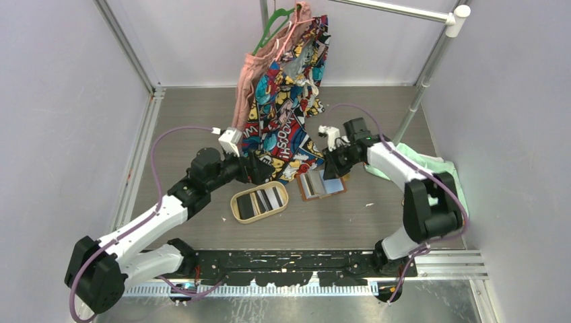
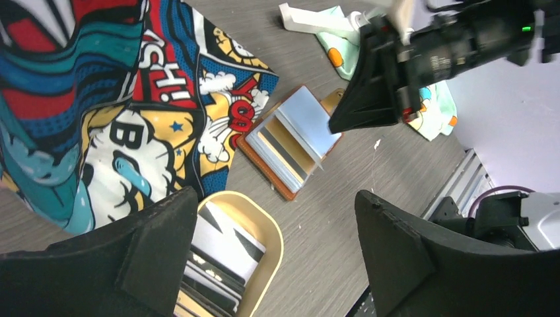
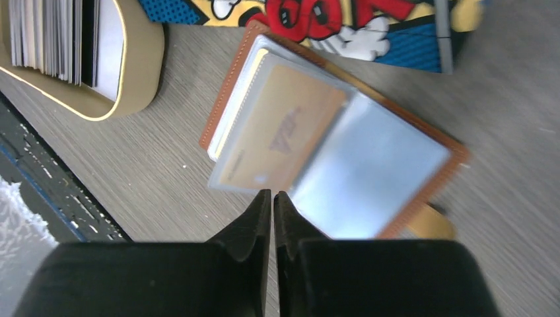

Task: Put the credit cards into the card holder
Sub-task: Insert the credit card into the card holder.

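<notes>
The tan-brown card holder [image 1: 322,184] lies open on the table, its clear sleeves fanned out; one sleeve holds a yellow card [image 3: 277,132]. Several black and white/grey striped credit cards [image 1: 259,200] stand in an oval light-wood tray [image 1: 237,199]. My left gripper [image 1: 261,171] is open wide and empty, well above the table, beyond the tray's far end; the cards [image 2: 221,241] show between its fingers. My right gripper [image 3: 272,195] is shut, its tips above the far part of the holder's blue page. It also shows in the left wrist view [image 2: 340,122].
A colourful comic-print garment [image 1: 286,114] hangs from a pink hanger [image 1: 273,23] and drapes onto the table right behind the tray and holder. A light green cloth [image 1: 431,168] lies at the right. A metal rack pole [image 1: 421,84] stands at the back right.
</notes>
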